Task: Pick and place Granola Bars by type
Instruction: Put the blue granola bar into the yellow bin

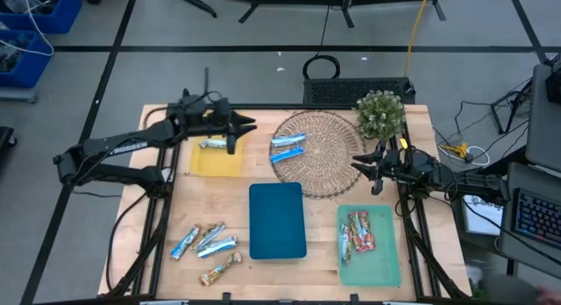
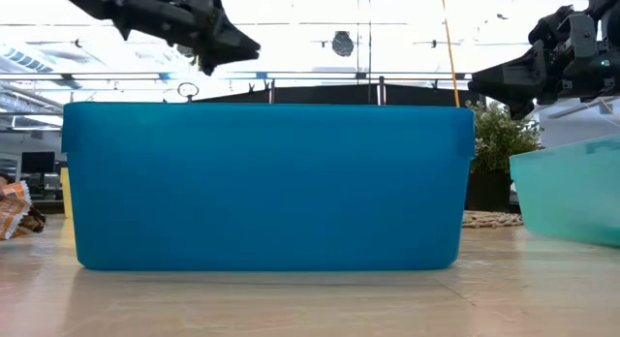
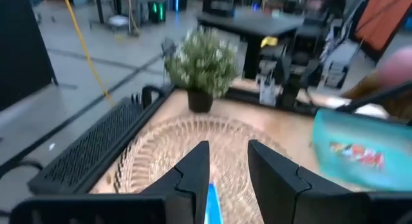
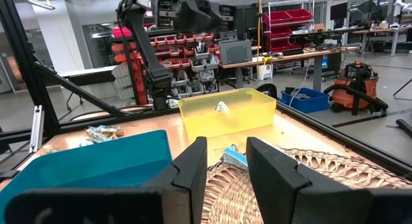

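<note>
Scene: a wooden table [image 1: 324, 244] carried three flat trays and one round woven wicker mat [image 1: 324, 160]. The yellow plastic tray [image 1: 215, 163] held one silver-wrapped granola bar [image 1: 211, 144]. The dark blue tray [image 1: 277, 221] in the centre showed no bars. The pale green tray [image 1: 372, 261] held several red/orange foil bars [image 1: 359, 232]. Two blue-and-silver bars [image 1: 287, 147] lay on the wicker mat. A loose group of mixed bars [image 1: 205, 245], blue-silver and tan/gold, lay on bare wood near the front-left corner. A small potted plant [image 1: 381, 114] stood at the back right.

Left gripper [image 1: 238, 128] hung above the yellow tray's right edge, pointing twd the mat; fingers part-open w/ a clear gap, nothing btwn them. Right gripper [image 1: 362, 162] hung over the mat's right rim, fingers likewise apart and empty.

Judged step: approach to a blue-silver bar on the mat, prob. by the left gripper, since its wrist view lined up w/ a blue wrapper.

Procedure, advised: centre fingers across the bar's short side, not its length. Descend until tips nearly touch the weave; avoid snagging wicker strands. Close gently: foil is slippery and may crush. Keep the right arm clear of the mat during the pick.
</note>
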